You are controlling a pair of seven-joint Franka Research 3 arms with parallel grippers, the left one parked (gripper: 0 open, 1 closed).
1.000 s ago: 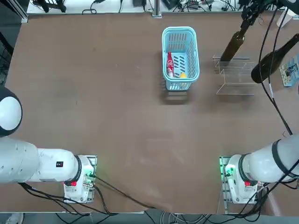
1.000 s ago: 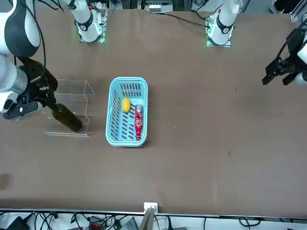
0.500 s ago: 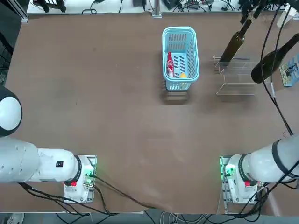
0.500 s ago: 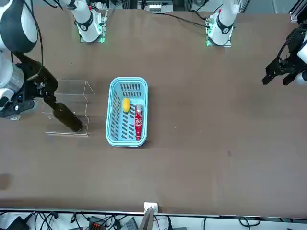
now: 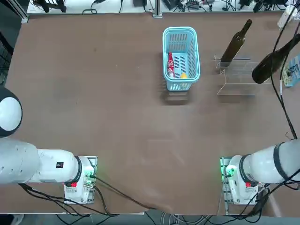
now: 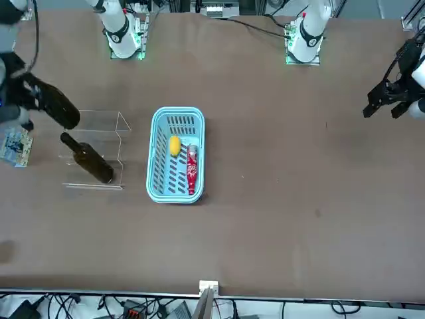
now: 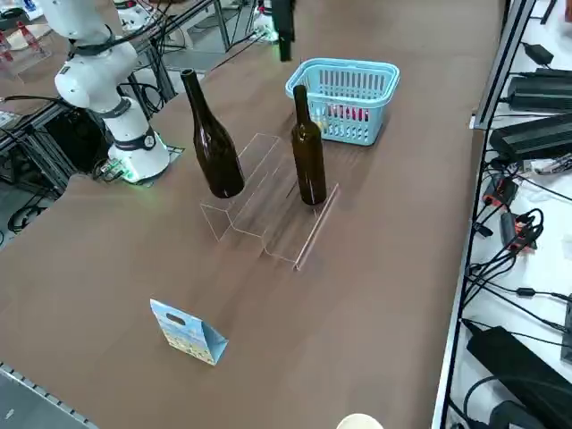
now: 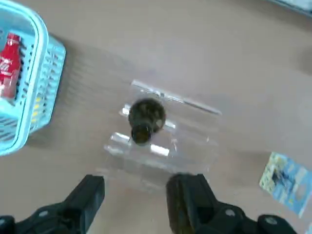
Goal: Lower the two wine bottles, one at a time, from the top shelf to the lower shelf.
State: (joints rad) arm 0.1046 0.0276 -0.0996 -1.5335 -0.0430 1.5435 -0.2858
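- Top view: the lowered wine bottle [image 5: 233, 46] is standing upright on the lower shelf [image 5: 241, 64], the step farther from the robot, so half the task is looking done. The remaining wine bottle [image 5: 268, 65] is standing on the top shelf [image 5: 236, 80], awaiting its turn.
- Front view: the two bottles are standing apart, leaving room to grasp one alone. The blue basket [image 6: 178, 109] is sitting beside the stand on the surface, playing no part.
- Right side view: the right hand [image 7: 282, 36] is hanging above the lowered wine bottle, touching nothing, probably clearing the neck.
- Wrist view: its fingers [image 8: 90, 195] are standing wide apart, gripping nothing and pointing down over the lowered wine bottle's mouth.
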